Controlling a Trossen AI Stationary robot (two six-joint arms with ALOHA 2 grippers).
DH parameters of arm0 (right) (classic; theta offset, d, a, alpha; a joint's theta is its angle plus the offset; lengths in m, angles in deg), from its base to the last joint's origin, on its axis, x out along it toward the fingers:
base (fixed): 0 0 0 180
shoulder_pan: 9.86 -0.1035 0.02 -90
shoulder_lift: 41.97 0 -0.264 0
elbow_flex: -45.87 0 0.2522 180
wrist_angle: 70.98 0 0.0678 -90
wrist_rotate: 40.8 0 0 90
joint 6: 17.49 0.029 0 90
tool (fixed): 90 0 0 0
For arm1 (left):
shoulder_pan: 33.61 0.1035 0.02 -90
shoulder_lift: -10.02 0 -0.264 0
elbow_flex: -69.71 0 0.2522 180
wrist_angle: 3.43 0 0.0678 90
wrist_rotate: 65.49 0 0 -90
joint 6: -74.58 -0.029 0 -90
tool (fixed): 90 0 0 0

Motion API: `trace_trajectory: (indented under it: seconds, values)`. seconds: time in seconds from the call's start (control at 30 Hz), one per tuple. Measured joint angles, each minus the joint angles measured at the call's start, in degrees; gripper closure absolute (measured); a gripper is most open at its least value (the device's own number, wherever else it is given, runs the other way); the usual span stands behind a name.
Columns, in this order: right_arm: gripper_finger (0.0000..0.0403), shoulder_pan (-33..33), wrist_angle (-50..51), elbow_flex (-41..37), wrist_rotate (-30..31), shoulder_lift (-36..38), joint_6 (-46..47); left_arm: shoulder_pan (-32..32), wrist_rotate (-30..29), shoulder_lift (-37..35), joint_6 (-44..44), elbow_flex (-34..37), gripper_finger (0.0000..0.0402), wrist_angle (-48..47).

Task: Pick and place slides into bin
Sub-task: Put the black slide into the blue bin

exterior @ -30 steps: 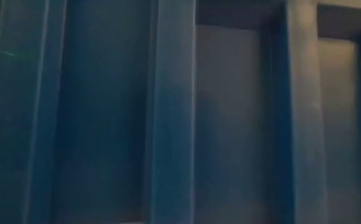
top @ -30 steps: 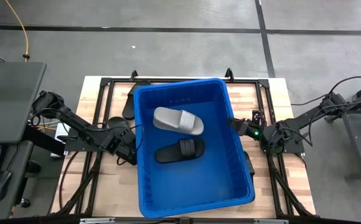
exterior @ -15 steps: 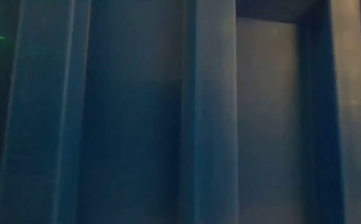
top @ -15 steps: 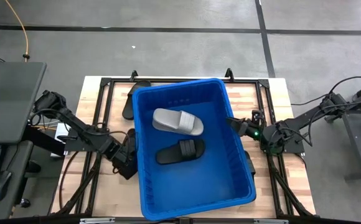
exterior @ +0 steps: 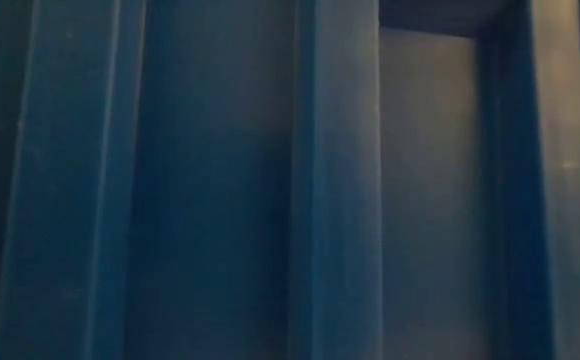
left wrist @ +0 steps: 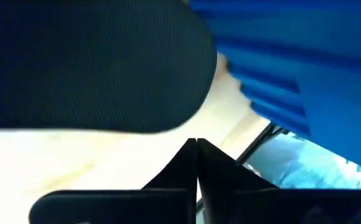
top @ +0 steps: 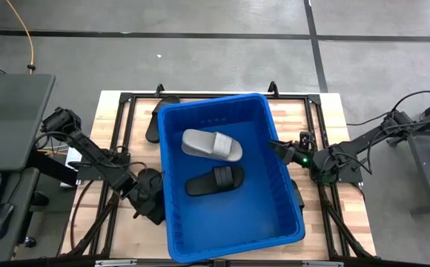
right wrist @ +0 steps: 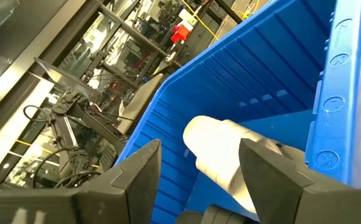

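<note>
The left gripper [top: 153,210] is now seen closer to the near edge of the worktop [top: 326,119] than a second ago. It is kept low, beside the left wall of the bin [top: 172,222]. Its fingers are pressed together, and nothing is seen held between them. A black slide [left wrist: 87,62] is seen just past the fingertips in the left wrist view, lying on the worktop next to the bin wall. Its ribbed sole fills only the upper left of that view, so which way it points cannot be told. It is not picked up yet, so this step is judged to be only at its start.

The bin is also found shifted a little on the worktop since a second ago. It is set in the middle of the worktop and turned a bit. One far slide [top: 156,119], also black, is left out by the far left corner of the bin. Its long side runs from far to near.

Two slides are already inside the bin. The grey slide [top: 212,144] is laid toward the far wall, long side running left to right, toe toward the right wall. The second black slide [top: 215,180] is laid near the middle, almost the same way but tipped a little.

The right gripper [top: 283,150] is held at the right rim of the bin. Its fingers are spread, and nothing is held.
</note>
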Motion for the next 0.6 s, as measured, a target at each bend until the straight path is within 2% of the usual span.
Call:
trace_trajectory:
  seconds: [0.13, 0.37, 0.5, 0.6]
  values:
    - [0.0196, 0.0, 0.3, 0.0, 0.0, 0.0, -0.2, -2.3, 1.8, 0.0, 4.0, 0.0, 0.0401, 0.4]
    - [0.0197, 0.0, 0.7, 0.0, -0.3, 0.0, -2.1, -5.4, 6.0, -0.3, 4.7, -0.1, 0.0401, 6.7]
    - [0.0196, 0.0, 0.9, 0.0, -0.5, 0.0, -3.0, -6.3, 4.7, -0.3, 4.2, -1.4, 0.0395, 1.8]
    - [0.0197, 0.0, 0.9, 0.0, -0.6, 0.0, -3.6, -6.2, 3.9, -1.4, 2.9, -3.4, 0.0372, -4.3]
